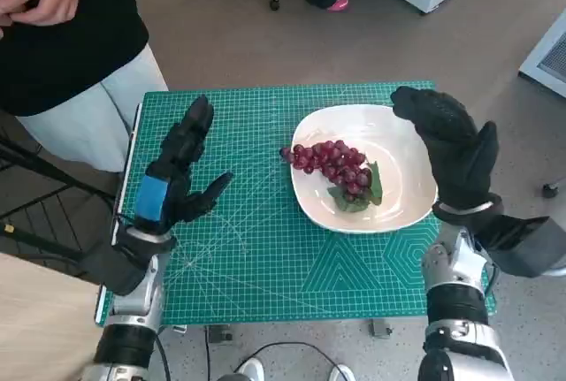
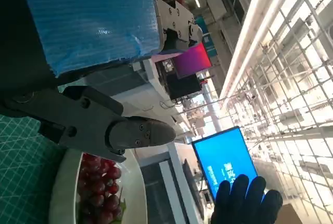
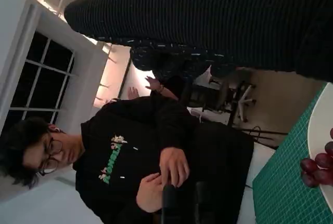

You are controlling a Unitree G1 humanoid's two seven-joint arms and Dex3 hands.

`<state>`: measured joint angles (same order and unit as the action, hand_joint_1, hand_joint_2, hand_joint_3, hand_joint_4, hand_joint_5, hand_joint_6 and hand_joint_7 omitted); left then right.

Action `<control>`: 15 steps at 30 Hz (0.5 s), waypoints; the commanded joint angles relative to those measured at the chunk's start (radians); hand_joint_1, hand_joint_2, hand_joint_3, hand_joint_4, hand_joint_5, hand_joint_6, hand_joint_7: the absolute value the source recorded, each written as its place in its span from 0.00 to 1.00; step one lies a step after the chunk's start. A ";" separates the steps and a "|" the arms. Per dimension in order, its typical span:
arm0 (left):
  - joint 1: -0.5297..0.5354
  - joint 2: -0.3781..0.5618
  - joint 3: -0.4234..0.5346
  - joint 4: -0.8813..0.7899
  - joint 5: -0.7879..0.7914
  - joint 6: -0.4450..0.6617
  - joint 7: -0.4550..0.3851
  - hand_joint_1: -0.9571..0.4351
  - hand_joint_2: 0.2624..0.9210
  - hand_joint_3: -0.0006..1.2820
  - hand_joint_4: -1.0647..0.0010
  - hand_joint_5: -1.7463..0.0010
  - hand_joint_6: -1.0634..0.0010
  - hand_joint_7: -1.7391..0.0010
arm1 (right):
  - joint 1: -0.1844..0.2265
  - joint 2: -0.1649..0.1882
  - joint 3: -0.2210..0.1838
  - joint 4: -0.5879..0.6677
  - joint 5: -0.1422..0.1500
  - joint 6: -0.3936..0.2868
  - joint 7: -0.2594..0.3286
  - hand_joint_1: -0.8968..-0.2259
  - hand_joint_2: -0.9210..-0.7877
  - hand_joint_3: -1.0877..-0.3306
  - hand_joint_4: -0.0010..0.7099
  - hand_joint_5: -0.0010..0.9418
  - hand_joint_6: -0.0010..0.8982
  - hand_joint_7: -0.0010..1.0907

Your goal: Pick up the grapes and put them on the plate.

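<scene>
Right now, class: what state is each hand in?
Left hand: open, holding nothing.
Right hand: open, holding nothing; the grapes lie on the plate.

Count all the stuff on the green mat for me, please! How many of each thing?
Plate: 1
Bunch of grapes: 1, lying on the plate
Total: 2

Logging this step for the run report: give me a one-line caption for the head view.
Grapes lie on the white plate on the green mat; left hand and right hand hover open, holding nothing.
</scene>
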<state>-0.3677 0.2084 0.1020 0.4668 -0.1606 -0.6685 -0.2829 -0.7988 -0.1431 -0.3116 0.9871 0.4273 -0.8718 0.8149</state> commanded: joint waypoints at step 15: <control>0.034 -0.023 0.019 -0.026 -0.002 -0.035 0.002 0.33 1.00 0.26 0.79 0.99 0.72 0.96 | -0.001 -0.005 -0.008 0.030 0.003 0.019 0.028 0.46 0.00 0.66 0.50 0.00 0.50 0.00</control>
<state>-0.3454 0.1896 0.1148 0.4532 -0.1607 -0.6870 -0.2818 -0.8030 -0.1472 -0.3152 0.9979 0.4289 -0.8664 0.8324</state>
